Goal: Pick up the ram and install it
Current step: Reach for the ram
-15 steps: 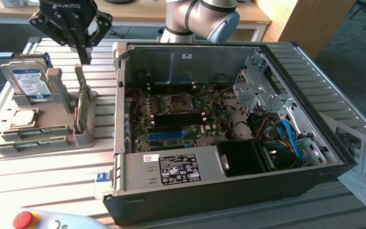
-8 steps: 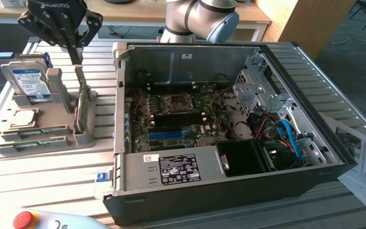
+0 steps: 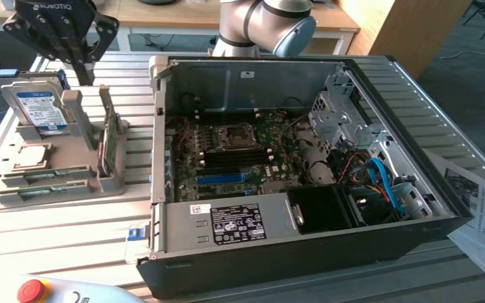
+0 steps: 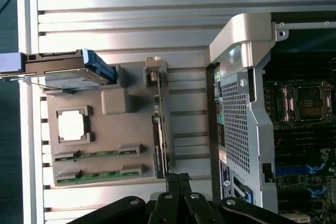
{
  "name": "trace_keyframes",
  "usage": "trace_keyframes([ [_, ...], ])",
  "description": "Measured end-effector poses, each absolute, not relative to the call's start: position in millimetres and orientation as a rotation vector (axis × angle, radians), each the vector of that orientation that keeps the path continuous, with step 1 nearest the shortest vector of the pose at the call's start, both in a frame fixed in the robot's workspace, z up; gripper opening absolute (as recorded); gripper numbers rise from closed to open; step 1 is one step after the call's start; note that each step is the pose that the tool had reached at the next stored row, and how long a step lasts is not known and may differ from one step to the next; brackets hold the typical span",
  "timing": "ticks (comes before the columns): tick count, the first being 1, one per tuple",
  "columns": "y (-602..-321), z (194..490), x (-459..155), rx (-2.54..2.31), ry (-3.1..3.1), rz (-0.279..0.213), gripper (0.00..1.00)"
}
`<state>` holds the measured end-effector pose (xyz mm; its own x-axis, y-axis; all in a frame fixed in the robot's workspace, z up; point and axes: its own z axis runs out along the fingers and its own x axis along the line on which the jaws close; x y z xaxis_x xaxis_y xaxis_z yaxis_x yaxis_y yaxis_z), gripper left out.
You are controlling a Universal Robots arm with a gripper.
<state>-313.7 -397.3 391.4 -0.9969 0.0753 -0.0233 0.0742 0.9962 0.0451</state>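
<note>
Plainly, this is the approach. The case [image 3: 310, 252] lies open. On the exterior view's left the holder [image 3: 70, 154] has the ram [image 3: 48, 172] standing on edge in a slot. The gripper [image 3: 83, 74] hangs above, empty, fingers pressed together. A good pick needs them spread, squared across the stick's flat sides, then lowered straight.

Room above the ram sticks [image 4: 100, 154] is open; upright card [image 3: 108, 144] stands just beside.
</note>
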Motion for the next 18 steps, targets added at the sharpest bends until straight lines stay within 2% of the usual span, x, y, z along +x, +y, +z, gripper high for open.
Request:
trace_keyframes([
  [18, -397, 391, -367, 0.117, 3.114, 0.069, 0.1],
])
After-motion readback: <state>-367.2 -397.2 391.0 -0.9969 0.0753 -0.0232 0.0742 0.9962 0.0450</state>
